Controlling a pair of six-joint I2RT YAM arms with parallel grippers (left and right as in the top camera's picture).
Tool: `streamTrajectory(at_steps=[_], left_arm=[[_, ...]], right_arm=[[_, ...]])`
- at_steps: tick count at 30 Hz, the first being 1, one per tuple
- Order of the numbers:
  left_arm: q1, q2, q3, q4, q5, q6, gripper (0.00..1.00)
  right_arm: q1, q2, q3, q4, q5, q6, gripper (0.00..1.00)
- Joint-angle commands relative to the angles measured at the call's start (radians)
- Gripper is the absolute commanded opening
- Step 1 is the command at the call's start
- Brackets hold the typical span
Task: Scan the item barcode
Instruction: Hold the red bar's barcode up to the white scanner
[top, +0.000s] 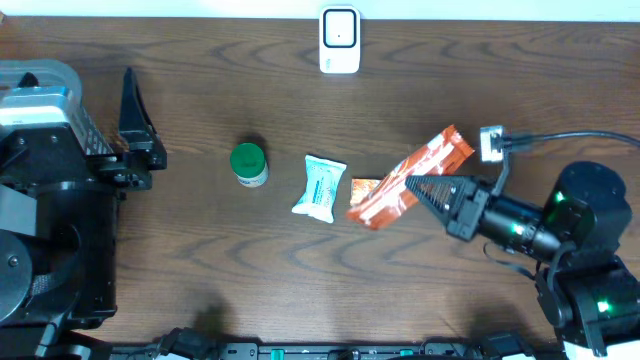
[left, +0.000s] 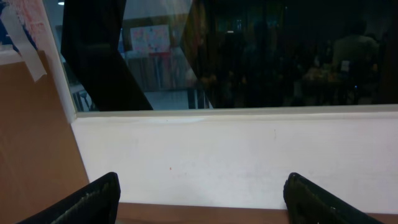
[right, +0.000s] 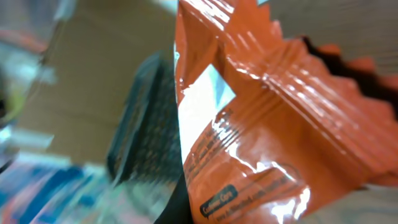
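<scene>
1. Dark wood table (top: 200, 270), with the white scanner (top: 340, 40) at its far edge.
2. Your right gripper (top: 412, 186) pinches the orange packet (top: 432, 158), nearer you and right of the scanner, its long axis slanting across the line to the scanner.
3. Your left gripper (top: 135, 115) stands spread and empty, far left of the scanner.
4. The barcode is possibly unseen: the wrist view is blurred.

No legible text; small print on orange packet (right: 261, 143) too blurred to read.

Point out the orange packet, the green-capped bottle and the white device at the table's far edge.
orange packet (top: 436, 158): overhead view, on its upper-right part, clear of the gripper.
green-capped bottle (top: 247, 159): overhead view, on the green cap.
white device (top: 340, 40): overhead view, on its front face.
</scene>
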Motion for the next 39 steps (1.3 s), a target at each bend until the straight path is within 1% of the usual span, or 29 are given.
streamTrajectory(at_steps=[1, 2, 5, 10, 13, 16, 20, 25, 26, 28, 33, 36, 39], left_arm=[[0.004, -0.008, -0.008, 0.005, 0.011, -0.005, 0.84], [0.005, -0.009, -0.008, 0.004, 0.011, -0.005, 0.84], [0.004, -0.014, -0.008, 0.002, 0.011, -0.005, 0.84], [0.005, -0.02, -0.008, -0.011, 0.011, -0.005, 0.84], [0.005, -0.02, -0.008, -0.019, 0.011, -0.005, 0.84], [0.005, -0.02, -0.008, -0.029, 0.011, -0.005, 0.84], [0.005, -0.02, -0.008, -0.033, 0.008, -0.005, 0.84], [0.005, -0.02, -0.008, -0.034, 0.008, -0.005, 0.84], [0.005, -0.02, -0.008, -0.034, 0.008, -0.005, 0.84], [0.005, -0.02, -0.008, -0.034, 0.008, -0.005, 0.84], [0.005, -0.02, -0.008, -0.033, 0.008, -0.005, 0.84], [0.004, -0.02, -0.008, -0.033, 0.008, -0.005, 0.84], [0.004, -0.02, -0.008, -0.033, 0.008, -0.005, 0.84]], right_arm=[[0.006, 0.057, 0.005, 0.014, 0.338, 0.021, 0.02], [0.007, 0.093, 0.005, 0.038, 0.453, 0.039, 0.02], [0.031, 0.2, 0.005, 0.169, 0.609, 0.003, 0.02], [0.095, 0.411, 0.005, 0.515, 0.629, -0.186, 0.02], [0.127, 0.554, 0.005, 0.718, 0.702, -0.288, 0.02], [0.15, 0.688, 0.017, 0.863, 0.828, -0.354, 0.01], [0.164, 0.801, 0.048, 1.011, 0.852, -0.461, 0.01], [0.179, 0.927, 0.123, 1.213, 0.898, -0.708, 0.01], [0.185, 0.974, 0.152, 1.283, 0.923, -0.806, 0.02], [0.19, 1.026, 0.187, 1.328, 0.93, -0.902, 0.02], [0.196, 1.171, 0.303, 1.336, 0.93, -1.078, 0.02], [0.206, 1.254, 0.368, 1.35, 0.929, -1.123, 0.01], [0.213, 1.388, 0.504, 1.358, 0.93, -1.2, 0.01]])
